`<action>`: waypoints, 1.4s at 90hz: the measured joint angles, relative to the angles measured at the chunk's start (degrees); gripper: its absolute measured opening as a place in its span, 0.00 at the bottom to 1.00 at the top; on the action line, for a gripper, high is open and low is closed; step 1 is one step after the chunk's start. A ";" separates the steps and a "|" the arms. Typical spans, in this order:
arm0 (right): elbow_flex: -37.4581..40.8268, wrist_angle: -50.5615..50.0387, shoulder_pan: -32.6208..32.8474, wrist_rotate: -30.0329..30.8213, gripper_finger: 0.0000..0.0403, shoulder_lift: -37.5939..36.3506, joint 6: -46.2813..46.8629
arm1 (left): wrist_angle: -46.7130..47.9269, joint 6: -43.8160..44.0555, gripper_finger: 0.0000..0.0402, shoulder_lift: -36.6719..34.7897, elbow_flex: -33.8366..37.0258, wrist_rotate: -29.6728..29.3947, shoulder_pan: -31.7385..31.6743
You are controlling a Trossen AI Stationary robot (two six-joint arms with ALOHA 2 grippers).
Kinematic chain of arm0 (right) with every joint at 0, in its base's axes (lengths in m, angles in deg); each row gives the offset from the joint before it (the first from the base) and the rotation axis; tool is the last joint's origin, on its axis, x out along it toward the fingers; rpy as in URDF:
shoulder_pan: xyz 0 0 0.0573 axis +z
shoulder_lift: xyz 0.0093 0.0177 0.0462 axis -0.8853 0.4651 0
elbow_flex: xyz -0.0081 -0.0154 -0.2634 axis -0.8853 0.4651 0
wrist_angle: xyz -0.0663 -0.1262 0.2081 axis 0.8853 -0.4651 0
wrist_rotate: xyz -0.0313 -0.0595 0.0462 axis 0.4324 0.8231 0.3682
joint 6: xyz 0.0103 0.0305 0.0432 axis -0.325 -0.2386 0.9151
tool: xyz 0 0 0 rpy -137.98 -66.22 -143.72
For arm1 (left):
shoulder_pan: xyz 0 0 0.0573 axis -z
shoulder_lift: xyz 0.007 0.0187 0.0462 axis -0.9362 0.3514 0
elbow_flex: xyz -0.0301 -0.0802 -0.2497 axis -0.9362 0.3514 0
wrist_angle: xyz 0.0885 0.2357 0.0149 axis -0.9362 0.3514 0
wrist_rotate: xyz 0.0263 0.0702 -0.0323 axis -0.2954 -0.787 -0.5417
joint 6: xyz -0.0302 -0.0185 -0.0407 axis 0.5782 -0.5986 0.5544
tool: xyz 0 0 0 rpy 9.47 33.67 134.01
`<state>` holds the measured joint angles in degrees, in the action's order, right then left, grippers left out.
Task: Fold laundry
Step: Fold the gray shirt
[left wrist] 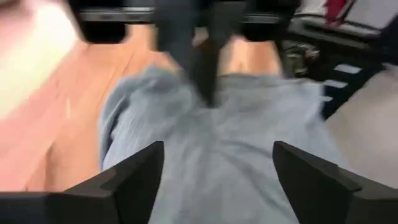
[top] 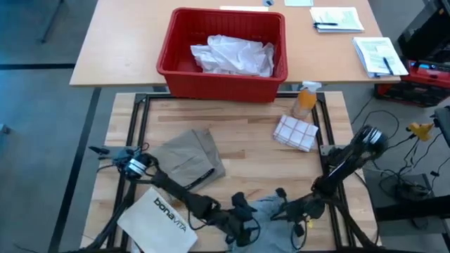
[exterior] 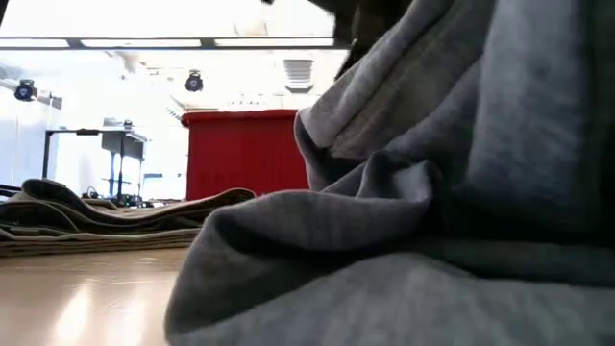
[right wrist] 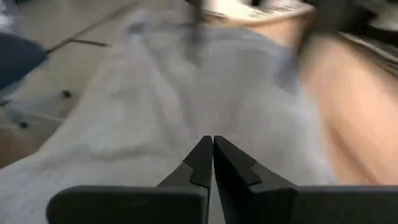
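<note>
1. While the right gripper (right wrist: 212, 149) pinches its fingers together on the grey T-shirt (top: 271, 211) at the table's (top: 246, 151) near edge, the left gripper (left wrist: 217, 168) hangs spread wide over the same shirt.
2. Khaki piece (top: 190, 158) lies folded mid-table, left of centre.

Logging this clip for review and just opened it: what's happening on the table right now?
Both arms are working on the grey T-shirt at the near edge of the table. The right pincer is shut, pinching the fabric; the left pincer is open over the same shirt. A khaki-tan piece lies on the left, and a white garment sits in the red bin beyond.
</note>
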<state>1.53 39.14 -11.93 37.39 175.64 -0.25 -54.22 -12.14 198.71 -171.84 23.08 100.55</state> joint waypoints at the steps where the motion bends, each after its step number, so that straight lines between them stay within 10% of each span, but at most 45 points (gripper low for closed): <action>1: 0.09 -1.10 -0.05 0.43 0.00 -0.82 0.79 | 0.24 -0.15 0.66 0.10 0.01 -0.10 0.02; 46: 10.01 -8.14 0.15 3.82 0.00 -10.76 14.75 | -2.19 -4.74 0.02 4.60 3.42 -1.96 -0.91; 78: 13.37 -12.50 0.48 3.47 0.00 -8.16 24.43 | -1.67 -4.37 0.15 4.60 3.67 -1.95 -1.21; 103: 9.29 -24.10 0.67 -2.95 0.01 -20.58 33.15 | 1.07 0.78 0.23 -1.95 3.97 -2.06 -1.24; 126: 1.26 -42.90 2.38 -8.68 0.29 -31.69 53.23 | 11.09 25.52 0.39 -9.50 4.10 -1.83 2.96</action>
<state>2.79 -3.76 -9.56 28.71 143.95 52.98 -43.13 13.38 189.21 -167.74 21.25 103.51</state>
